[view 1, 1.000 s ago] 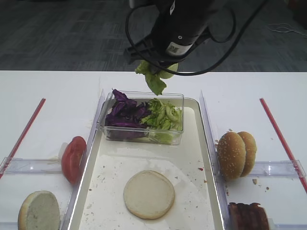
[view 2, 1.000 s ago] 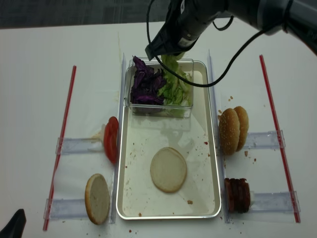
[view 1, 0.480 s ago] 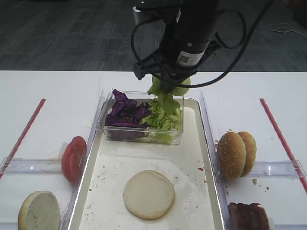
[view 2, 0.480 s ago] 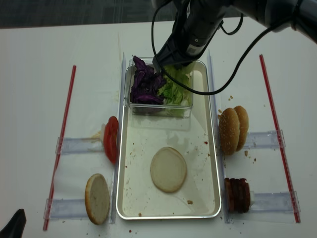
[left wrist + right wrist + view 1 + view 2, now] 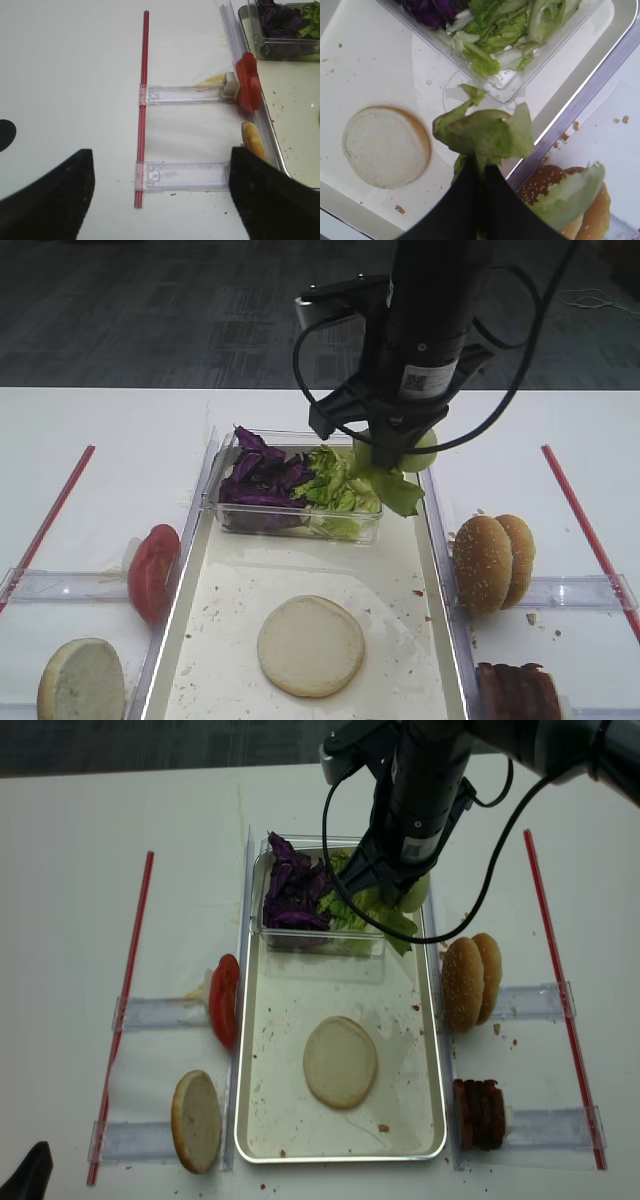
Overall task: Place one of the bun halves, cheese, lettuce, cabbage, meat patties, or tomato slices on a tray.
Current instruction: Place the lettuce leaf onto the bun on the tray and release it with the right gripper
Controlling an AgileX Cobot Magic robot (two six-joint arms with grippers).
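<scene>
My right gripper (image 5: 388, 455) (image 5: 480, 172) is shut on a ruffled piece of lettuce (image 5: 397, 488) (image 5: 487, 132) (image 5: 396, 918). It hangs above the tray (image 5: 400, 560) (image 5: 290, 1010), near the right rim and just in front of the tub's right corner. A bun half (image 5: 311, 645) (image 5: 385, 146) (image 5: 341, 1061) lies cut face up on the tray. More lettuce (image 5: 337, 485) and purple cabbage (image 5: 262, 480) fill the clear tub (image 5: 325, 942). My left gripper (image 5: 160, 155) is open over the bare table, left of the tray.
Tomato slices (image 5: 152, 570) (image 5: 248, 87) and a bun half (image 5: 80, 680) stand in holders left of the tray. Sesame buns (image 5: 492, 562) and meat patties (image 5: 517, 690) stand on the right. Red strips (image 5: 50, 515) (image 5: 585, 525) lie on both outer sides.
The right gripper has carried the lettuce from behind the tub forward and to the right, to the tub's front right corner. The left gripper has not visibly moved.
</scene>
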